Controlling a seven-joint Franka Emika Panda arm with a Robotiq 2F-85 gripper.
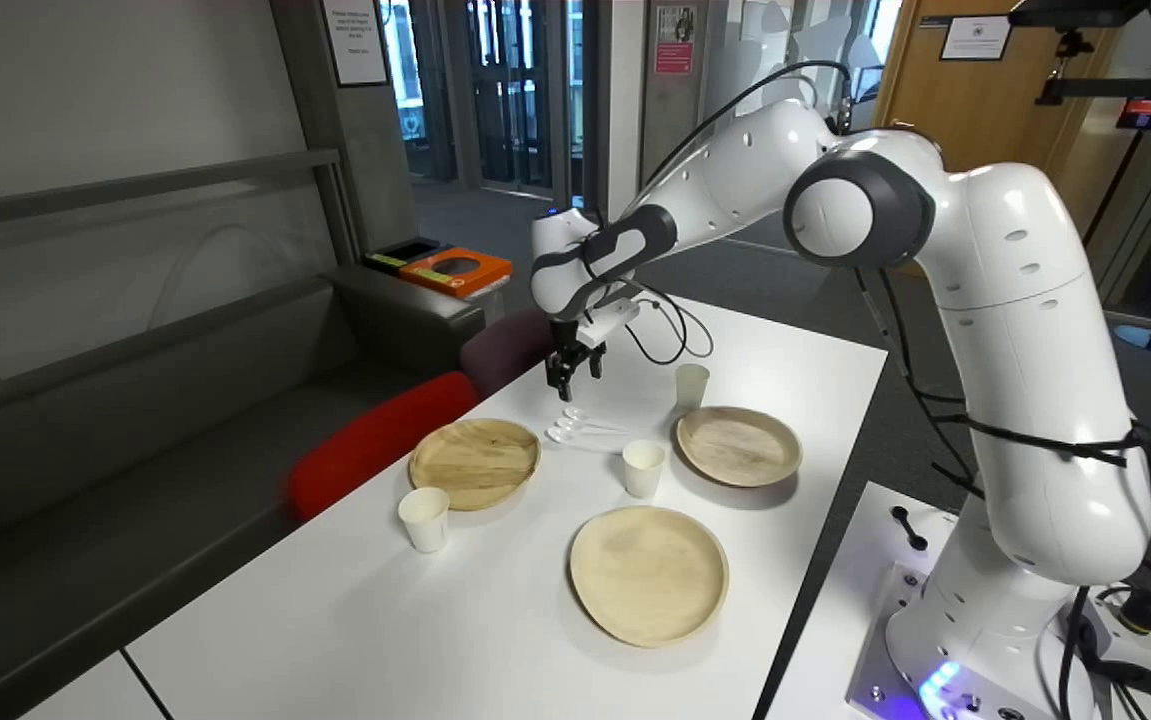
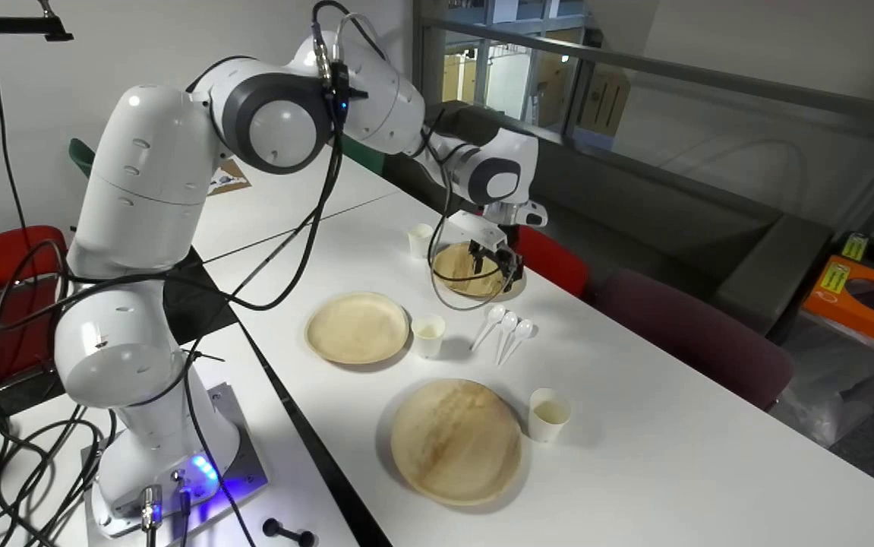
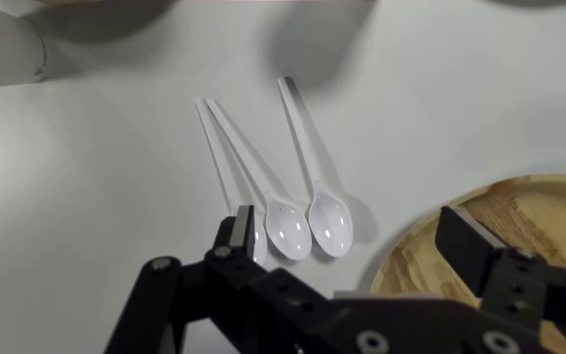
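My gripper hangs over the table with its jaws wide apart and nothing held. Three white plastic spoons lie side by side on the white table; in the wrist view two bowls show between the fingers, and the left finger partly hides the third. A round wooden plate lies partly behind the right finger. In an exterior view the gripper is just above and beyond the spoons. In an exterior view the gripper overlaps the wooden plate, with the spoons nearer the camera.
Two more wooden plates, a paler one and a browner one, lie on the table. Three paper cups stand upright: one, one, one. A red chair and a sofa border the table. Cables hang beside the arm.
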